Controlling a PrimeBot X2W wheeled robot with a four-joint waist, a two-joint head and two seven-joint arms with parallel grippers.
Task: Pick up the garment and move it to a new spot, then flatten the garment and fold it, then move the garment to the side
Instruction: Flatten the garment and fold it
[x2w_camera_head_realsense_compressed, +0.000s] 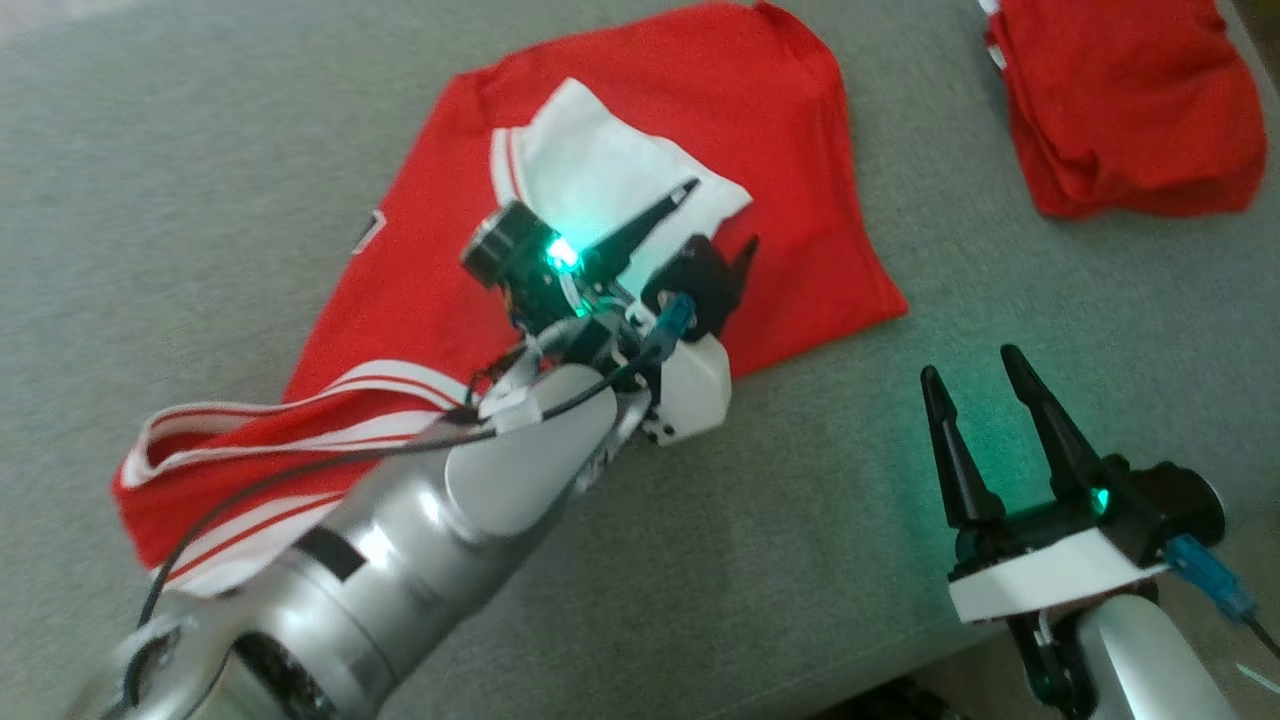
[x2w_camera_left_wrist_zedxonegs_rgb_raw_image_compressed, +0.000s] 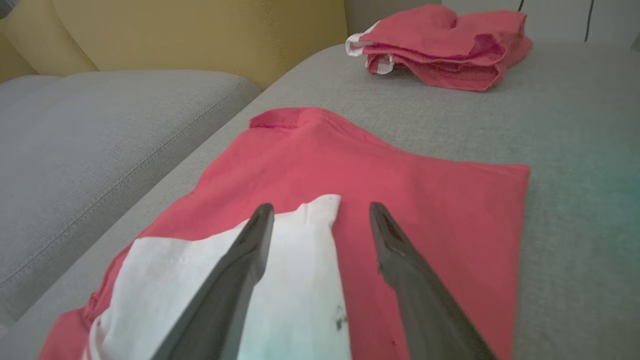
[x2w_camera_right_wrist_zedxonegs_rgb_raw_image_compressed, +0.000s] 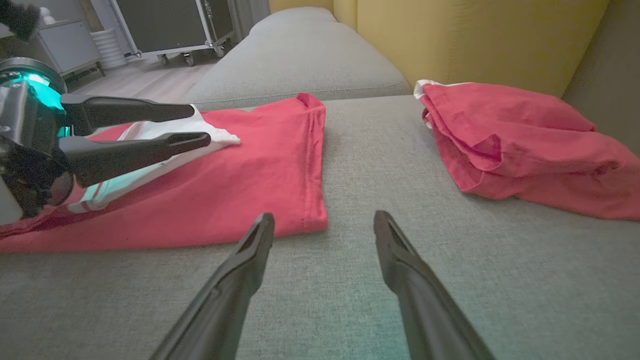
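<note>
The garment (x2w_camera_head_realsense_compressed: 700, 120) is a red shirt spread on the grey sofa cushion (x2w_camera_head_realsense_compressed: 1050, 290), with a white sleeve (x2w_camera_head_realsense_compressed: 600, 170) folded onto its middle. A red-and-white striped edge (x2w_camera_head_realsense_compressed: 250, 430) lies bunched at the near left. My left gripper (x2w_camera_head_realsense_compressed: 720, 215) hangs open just above the white sleeve (x2w_camera_left_wrist_zedxonegs_rgb_raw_image_compressed: 300, 280), its fingers straddling the sleeve's tip over the red cloth (x2w_camera_left_wrist_zedxonegs_rgb_raw_image_compressed: 425, 200), with nothing between them. My right gripper (x2w_camera_head_realsense_compressed: 970, 363) stands open over bare cushion, right of the shirt's near corner (x2w_camera_right_wrist_zedxonegs_rgb_raw_image_compressed: 310, 220). The right wrist view catches the left gripper (x2w_camera_right_wrist_zedxonegs_rgb_raw_image_compressed: 200, 125) from the side, over the sleeve.
A second red garment (x2w_camera_head_realsense_compressed: 1130, 110) lies folded in a loose pile at the far right of the cushion (x2w_camera_right_wrist_zedxonegs_rgb_raw_image_compressed: 510, 140). Behind it rises the yellow backrest (x2w_camera_right_wrist_zedxonegs_rgb_raw_image_compressed: 475, 40). Another grey seat cushion (x2w_camera_left_wrist_zedxonegs_rgb_raw_image_compressed: 100, 150) adjoins on the left. Bare cushion lies between the two garments.
</note>
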